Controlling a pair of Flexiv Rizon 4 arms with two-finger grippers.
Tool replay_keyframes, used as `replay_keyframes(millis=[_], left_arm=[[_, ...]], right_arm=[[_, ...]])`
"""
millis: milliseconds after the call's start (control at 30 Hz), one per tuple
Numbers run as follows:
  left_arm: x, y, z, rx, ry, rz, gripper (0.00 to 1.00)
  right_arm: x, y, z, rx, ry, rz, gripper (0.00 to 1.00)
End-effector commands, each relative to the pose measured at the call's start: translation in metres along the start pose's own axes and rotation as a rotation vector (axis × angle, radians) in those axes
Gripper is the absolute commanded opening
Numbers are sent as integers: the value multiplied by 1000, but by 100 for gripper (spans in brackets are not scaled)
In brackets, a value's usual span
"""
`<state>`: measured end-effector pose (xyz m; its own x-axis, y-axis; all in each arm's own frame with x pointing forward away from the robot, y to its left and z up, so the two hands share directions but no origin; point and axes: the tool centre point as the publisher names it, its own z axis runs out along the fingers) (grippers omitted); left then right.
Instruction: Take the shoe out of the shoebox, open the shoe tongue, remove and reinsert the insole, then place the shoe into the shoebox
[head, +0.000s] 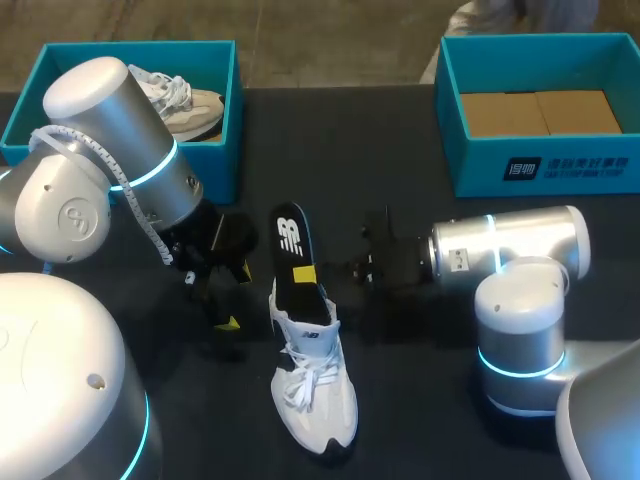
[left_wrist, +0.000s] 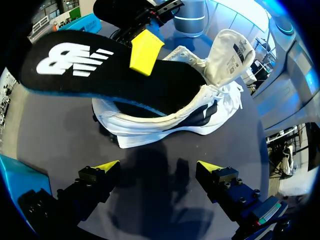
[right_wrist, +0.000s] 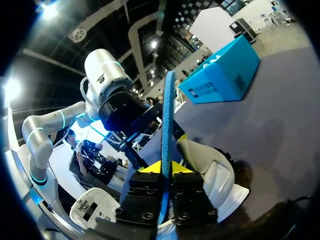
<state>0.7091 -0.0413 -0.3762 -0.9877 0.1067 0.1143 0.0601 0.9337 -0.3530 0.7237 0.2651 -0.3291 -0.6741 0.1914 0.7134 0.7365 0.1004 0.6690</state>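
A white sneaker (head: 312, 392) lies on the black table with its tongue (left_wrist: 231, 49) folded open. Its black insole (head: 291, 243) sticks up out of the heel end. My right gripper (head: 303, 274) is shut on the insole's middle. In the right wrist view the insole (right_wrist: 166, 115) stands edge-on between the two yellow tips of that gripper (right_wrist: 165, 169), above the sneaker (right_wrist: 212, 176). My left gripper (left_wrist: 159, 167) stands open just short of the sneaker's side (left_wrist: 165, 125), touching nothing. In the head view the left gripper (head: 232, 297) is left of the shoe.
A teal shoebox (head: 222, 135) at the back left holds another pale shoe (head: 185, 100). A second teal box (head: 540, 165) at the back right has brown cardboard inside. The right arm's elbow (head: 520, 300) stands right of the shoe.
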Motion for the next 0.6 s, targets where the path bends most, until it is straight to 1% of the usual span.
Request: replay_keyframes(millis=[33,300,600], left_arm=[[1,0,0,-1,-3,-1,100],[1,0,0,-1,-3,-1,100],[1,0,0,-1,-3,-1,100]], right_arm=[[-2,2,4,7,-4,8,0],[-2,-3,4,35,-5,26,0],[0,-17,1,49,-9,45,0]])
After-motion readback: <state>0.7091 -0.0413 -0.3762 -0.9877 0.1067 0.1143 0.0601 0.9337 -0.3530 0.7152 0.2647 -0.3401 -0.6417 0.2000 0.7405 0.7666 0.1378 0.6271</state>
